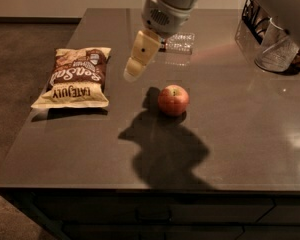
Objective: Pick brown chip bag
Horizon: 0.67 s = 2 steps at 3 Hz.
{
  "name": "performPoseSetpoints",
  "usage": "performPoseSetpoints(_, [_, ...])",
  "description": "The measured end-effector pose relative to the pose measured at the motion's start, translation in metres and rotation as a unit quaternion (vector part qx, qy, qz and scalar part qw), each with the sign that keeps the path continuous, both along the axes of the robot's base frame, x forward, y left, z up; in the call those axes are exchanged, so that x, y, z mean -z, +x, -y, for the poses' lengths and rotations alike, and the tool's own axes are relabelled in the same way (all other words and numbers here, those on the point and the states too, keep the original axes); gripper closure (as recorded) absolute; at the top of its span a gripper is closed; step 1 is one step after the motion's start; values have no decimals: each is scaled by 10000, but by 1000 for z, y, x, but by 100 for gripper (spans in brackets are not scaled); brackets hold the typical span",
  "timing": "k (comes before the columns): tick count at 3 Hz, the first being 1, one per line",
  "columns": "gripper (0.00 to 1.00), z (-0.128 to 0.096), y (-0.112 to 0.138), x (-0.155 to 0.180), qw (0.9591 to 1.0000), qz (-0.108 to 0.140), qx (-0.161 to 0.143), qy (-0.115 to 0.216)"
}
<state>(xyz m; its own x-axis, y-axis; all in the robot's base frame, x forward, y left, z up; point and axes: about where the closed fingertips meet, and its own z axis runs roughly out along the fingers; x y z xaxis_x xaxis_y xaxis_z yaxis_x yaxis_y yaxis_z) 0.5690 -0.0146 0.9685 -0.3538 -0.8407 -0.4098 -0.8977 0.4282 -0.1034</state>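
The brown chip bag (76, 79) lies flat near the left edge of the dark table (240, 149), with a dark brown middle, cream ends and white script. My gripper (132, 74) hangs above the table, to the right of the bag and apart from it, up and left of a red apple (173, 99). It holds nothing that I can see. Its shadow falls on the table in front of the apple.
A clear plastic bottle (184, 41) lies at the back, partly hidden behind my arm. A glass container (274, 50) and a dark wire rack (254, 15) stand at the back right. The table's left edge runs close beside the bag.
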Motion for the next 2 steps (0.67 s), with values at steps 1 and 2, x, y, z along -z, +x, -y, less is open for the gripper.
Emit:
performPoseSetpoints(1, [0,-48,34,12,9984,-362,431,-84])
performPoseSetpoints(2, [0,-107,59,33,9924,-953,757,-179])
